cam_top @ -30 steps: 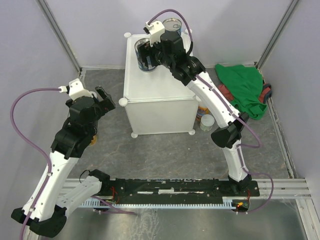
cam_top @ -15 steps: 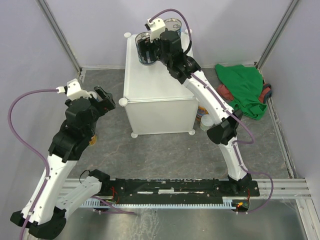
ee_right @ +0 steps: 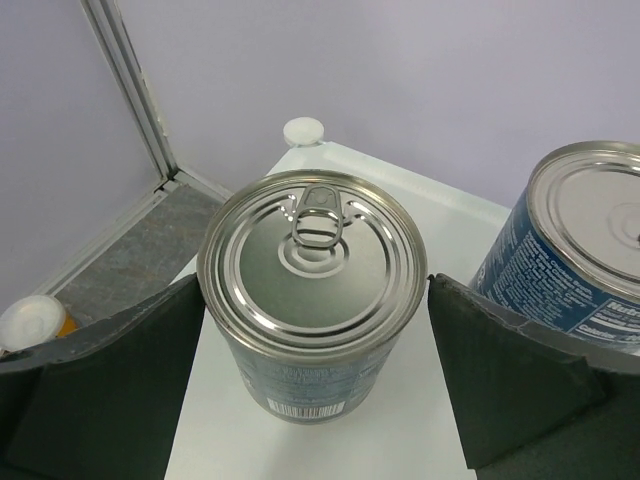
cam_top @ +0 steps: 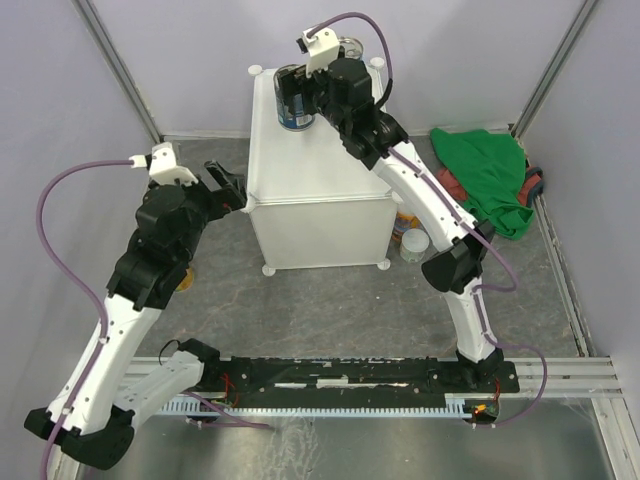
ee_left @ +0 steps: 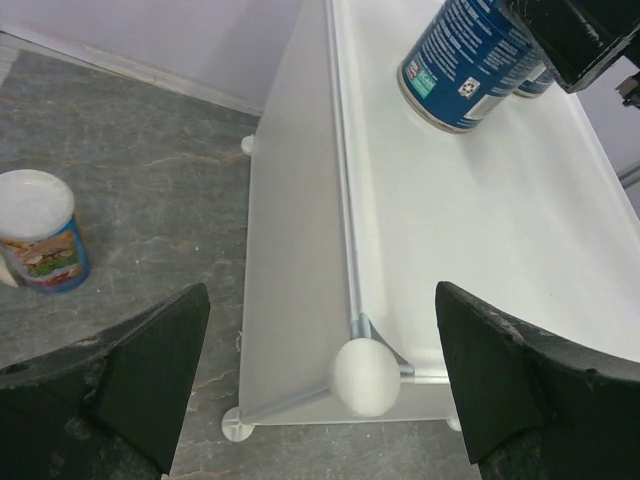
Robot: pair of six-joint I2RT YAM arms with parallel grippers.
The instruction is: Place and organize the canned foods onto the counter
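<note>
White bench (cam_top: 320, 170) (the counter cabinet) stands beneath the right gripper (ee_right: 316, 300) and just ahead of the left gripper (ee_left: 320, 300). The right gripper is open around a blue can (ee_right: 312, 270), upright at the bench top; whether it has touched down is unclear. A second blue can (ee_right: 585, 240) stands just beside that gripper. The left gripper is spread and empty. A colourful can (ee_left: 40, 235) sits on the floor (ee_left: 150, 150), to its lower left.

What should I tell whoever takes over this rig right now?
Left gripper: open, empty, beside the counter's near left corner.
Right gripper: open around a blue can at the counter's far left; touchdown unclear.
Done: second blue can stands at the counter's far edge.
To do: make sure this can is down, back away from it, then collect the floor cans: a white-lidded can right of the counter, a colourful can on its left, possibly others hidden.
</note>
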